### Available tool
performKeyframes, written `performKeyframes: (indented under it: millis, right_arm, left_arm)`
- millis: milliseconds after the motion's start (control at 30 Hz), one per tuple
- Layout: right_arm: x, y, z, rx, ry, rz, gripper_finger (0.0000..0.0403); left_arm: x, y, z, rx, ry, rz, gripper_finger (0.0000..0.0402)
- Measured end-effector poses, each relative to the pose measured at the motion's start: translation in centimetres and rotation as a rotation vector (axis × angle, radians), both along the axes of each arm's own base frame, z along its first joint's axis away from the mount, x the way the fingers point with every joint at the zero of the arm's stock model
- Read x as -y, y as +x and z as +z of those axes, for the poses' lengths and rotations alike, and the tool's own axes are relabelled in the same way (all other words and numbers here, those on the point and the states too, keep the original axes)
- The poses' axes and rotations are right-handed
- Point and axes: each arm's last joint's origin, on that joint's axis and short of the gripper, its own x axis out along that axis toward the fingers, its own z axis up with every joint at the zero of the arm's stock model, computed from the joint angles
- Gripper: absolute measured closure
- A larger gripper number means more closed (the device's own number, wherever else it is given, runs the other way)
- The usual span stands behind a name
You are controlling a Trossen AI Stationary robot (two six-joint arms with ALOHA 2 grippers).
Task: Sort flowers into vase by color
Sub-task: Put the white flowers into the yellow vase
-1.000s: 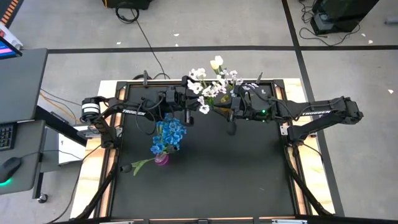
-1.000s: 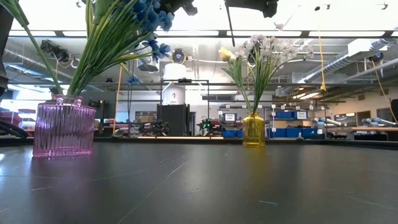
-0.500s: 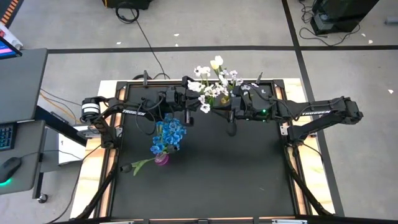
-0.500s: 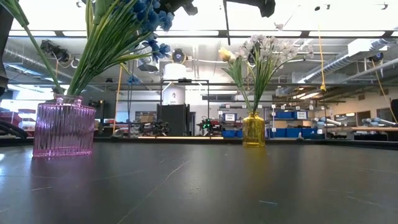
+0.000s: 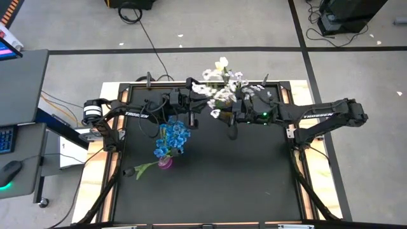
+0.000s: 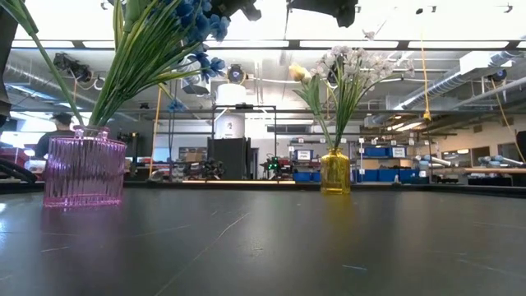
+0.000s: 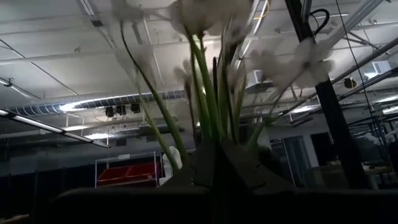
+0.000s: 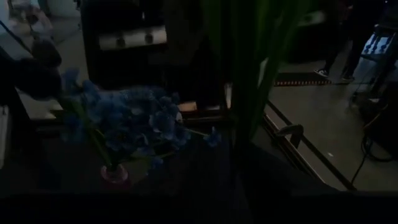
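White flowers (image 5: pixel 219 89) on thin green stems cluster at the table's far middle. Some of them, with a tulip bud, stand in a yellow vase (image 6: pixel 334 171). My left gripper (image 5: pixel 196 104) reaches in from the left, tilted upward, and is shut on a bunch of these white flowers (image 7: pixel 205 12). My right gripper (image 5: pixel 230 116) comes from the right, and green stems (image 8: pixel 249 68) stand right in front of its camera. Blue flowers (image 5: pixel 172 138) stand in a pink ribbed vase (image 6: pixel 85 171) toward the near left. My left gripper pinches several green stems (image 7: pixel 214 134) of the white flowers between its two fingers, below the blossoms. The fingers slant upward from the table's left. The stems fan out above the fingers and the blossoms stand high over the table.
One long green stem (image 5: pixel 145 168) leans out of the pink vase toward the near left. The dark tabletop (image 5: pixel 241 178) spreads in front of both vases. Cables and a desk (image 5: pixel 19 95) lie beyond the table's left edge.
In the high view the white blossoms beside my left gripper have shifted a little toward the table's right, closing up over the yellow vase. The flowers standing in the yellow vase and the blue flowers have kept still.
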Motion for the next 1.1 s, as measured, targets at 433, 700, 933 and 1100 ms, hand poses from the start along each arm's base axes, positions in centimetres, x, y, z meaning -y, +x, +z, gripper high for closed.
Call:
performKeyframes:
  millis: [433,700,933,1100]
  right_arm:
    - [0.1,0.4,-0.4,-0.018,-0.024,-0.017,0.0279]
    - [0.9,0.3,-0.4,-0.018,-0.029,-0.054,0.0275]
    - [1.1,0.3,-0.4,-0.024,-0.032,-0.053,0.0276]
    - [1.1,0.2,-0.7,-0.050,-0.032,-0.050,0.0283]
  left_arm:
    - [0.0,0.0,0.0,-0.007,-0.018,-0.014,0.0381]
    - [0.0,0.0,0.0,-0.007,-0.027,-0.023,0.0381]
    - [0.0,0.0,0.0,-0.004,-0.026,-0.023,0.0381]
    - [0.0,0.0,0.0,-0.004,-0.022,-0.018,0.0381]
